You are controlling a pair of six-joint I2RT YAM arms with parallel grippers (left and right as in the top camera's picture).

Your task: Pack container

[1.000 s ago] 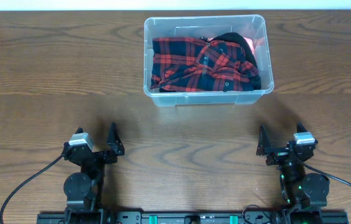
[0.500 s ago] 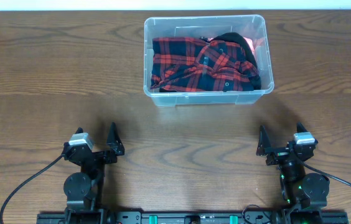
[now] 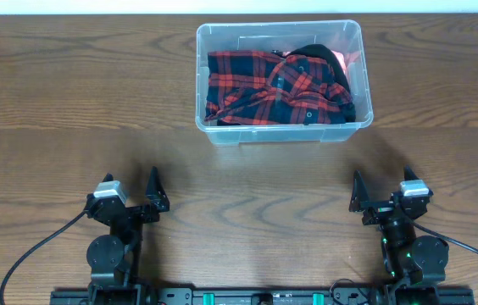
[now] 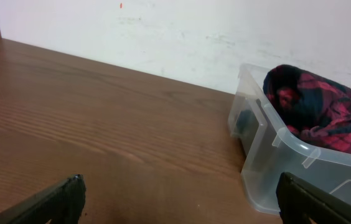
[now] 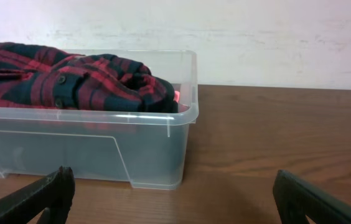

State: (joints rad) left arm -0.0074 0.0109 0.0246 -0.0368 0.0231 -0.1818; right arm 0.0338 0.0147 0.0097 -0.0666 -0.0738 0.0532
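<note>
On the far surface [image 3: 69,102] I see the container [image 3: 281,134] holding a plaid shirt [image 3: 264,89] | left jaws wide, empty | right jaws wide, empty

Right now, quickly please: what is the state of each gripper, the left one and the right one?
Left gripper: open, holding nothing.
Right gripper: open, holding nothing.
</note>
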